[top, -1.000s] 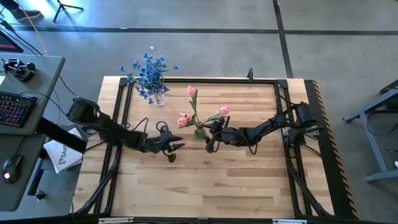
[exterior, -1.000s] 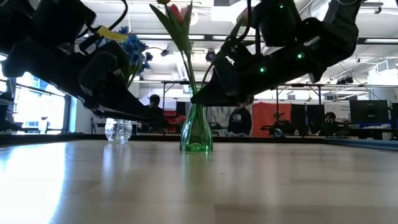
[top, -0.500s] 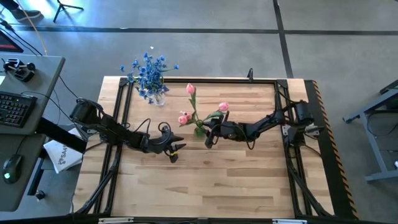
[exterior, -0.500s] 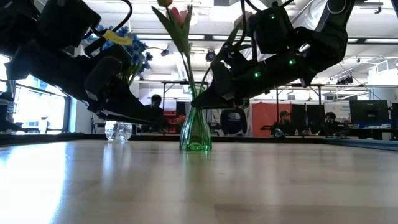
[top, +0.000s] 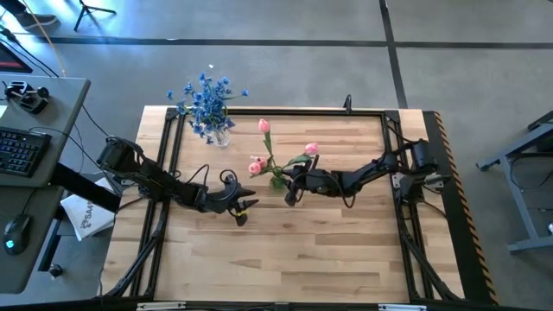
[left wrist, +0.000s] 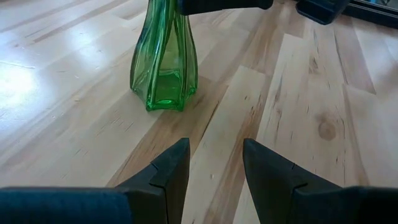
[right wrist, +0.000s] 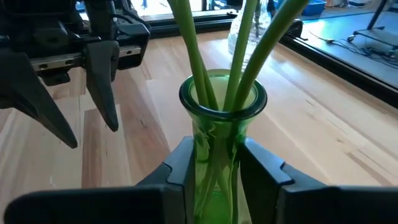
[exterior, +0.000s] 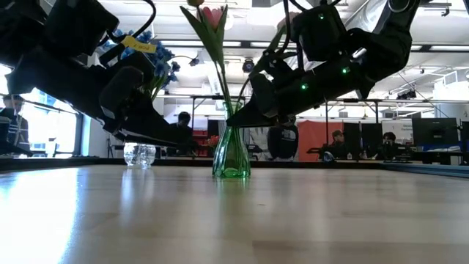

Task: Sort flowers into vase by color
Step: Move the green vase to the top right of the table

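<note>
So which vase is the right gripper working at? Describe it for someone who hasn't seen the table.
Near the middle of the wooden table, between the two arms, stands a green glass vase holding pink tulips. The other vase, at the far left corner, is clear and holds blue flowers.

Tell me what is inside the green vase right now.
The green vase holds several green stems of the pink tulips. The right pincer closes around its neck, with the stems' lower parts still showing through the glass.

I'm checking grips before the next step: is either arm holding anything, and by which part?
The right gripper has its jaws around the green vase just below the rim. The left gripper holds nothing, its jaws open.
</note>
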Robot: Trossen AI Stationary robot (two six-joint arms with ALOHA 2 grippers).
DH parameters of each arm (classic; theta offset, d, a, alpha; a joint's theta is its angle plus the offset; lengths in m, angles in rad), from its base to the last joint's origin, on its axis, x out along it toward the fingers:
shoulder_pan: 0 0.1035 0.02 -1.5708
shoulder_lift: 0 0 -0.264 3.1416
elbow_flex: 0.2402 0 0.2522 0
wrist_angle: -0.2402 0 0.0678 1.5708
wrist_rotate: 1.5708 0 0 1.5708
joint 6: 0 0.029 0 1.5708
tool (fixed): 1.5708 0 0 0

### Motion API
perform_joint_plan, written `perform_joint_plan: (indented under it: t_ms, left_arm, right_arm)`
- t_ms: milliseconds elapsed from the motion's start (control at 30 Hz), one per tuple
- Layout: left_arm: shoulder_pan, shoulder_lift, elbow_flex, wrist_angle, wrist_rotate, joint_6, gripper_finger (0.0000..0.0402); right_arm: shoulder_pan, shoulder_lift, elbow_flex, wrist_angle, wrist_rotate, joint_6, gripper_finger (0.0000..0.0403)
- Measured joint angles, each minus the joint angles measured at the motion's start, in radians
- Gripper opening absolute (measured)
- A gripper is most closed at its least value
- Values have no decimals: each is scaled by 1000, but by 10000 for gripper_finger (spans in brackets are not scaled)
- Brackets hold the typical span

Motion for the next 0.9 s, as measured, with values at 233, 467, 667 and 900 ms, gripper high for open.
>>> perform_joint_plan:
  t_ms: [233,467,667,900]
  left_arm:
    - [-2,0,0,-4,0,0,135]
    - [-3,0,-1,-6,1,0,135]
    - [-3,0,-1,-13,1,1,135]
    - [-3,0,-1,-10,-8,2,135]
  right_arm:
    - [13,-70,0,-168,76,5,84]
    - [-5,-191,-14,-410,144,0,83]
    - [-70,-389,-225,-355,140,39,83]
    - [-198,-684,-371,-390,140,78,83]
